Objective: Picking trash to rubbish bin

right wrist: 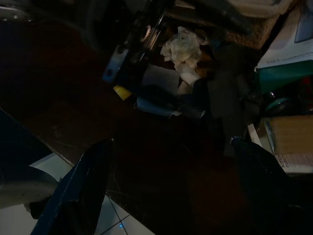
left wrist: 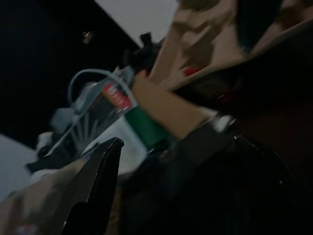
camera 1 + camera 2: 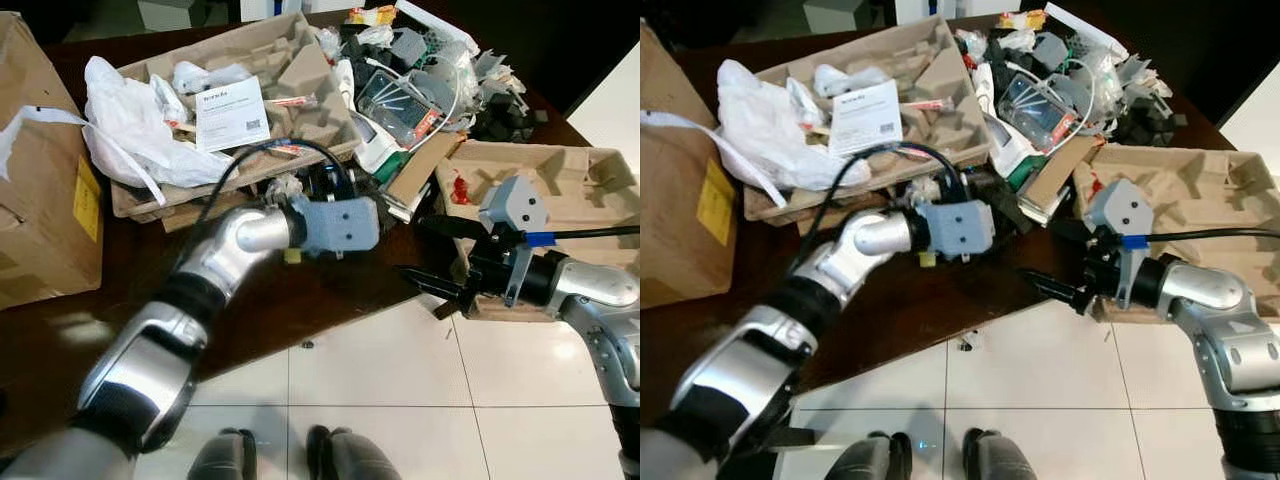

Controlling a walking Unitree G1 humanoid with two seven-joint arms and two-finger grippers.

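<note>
A heap of trash covers the dark brown table (image 3: 330, 290): pulp trays, plastic packs, cardboard scraps. My left arm reaches from the lower left to the heap's near edge. Its grey wrist block (image 3: 340, 225) hides most of the left gripper (image 3: 322, 188), which lies by a crumpled white paper wad (image 3: 285, 185). One black finger (image 2: 98, 191) stands far to one side in the left wrist view, so the gripper looks open. My right gripper (image 3: 440, 257) hovers open over the table's front edge, pointing left at the wad (image 1: 183, 49), nothing between its fingers. A small yellow scrap (image 3: 292, 256) lies under the left wrist.
A large cardboard box (image 3: 40, 170) stands at the left. Beside it lie a white plastic bag (image 3: 130, 130) and a long pulp tray (image 3: 290, 70) with a leaflet (image 3: 230, 112). Another pulp tray (image 3: 570, 190) sits behind my right arm. White tiled floor (image 3: 380, 390) lies in front.
</note>
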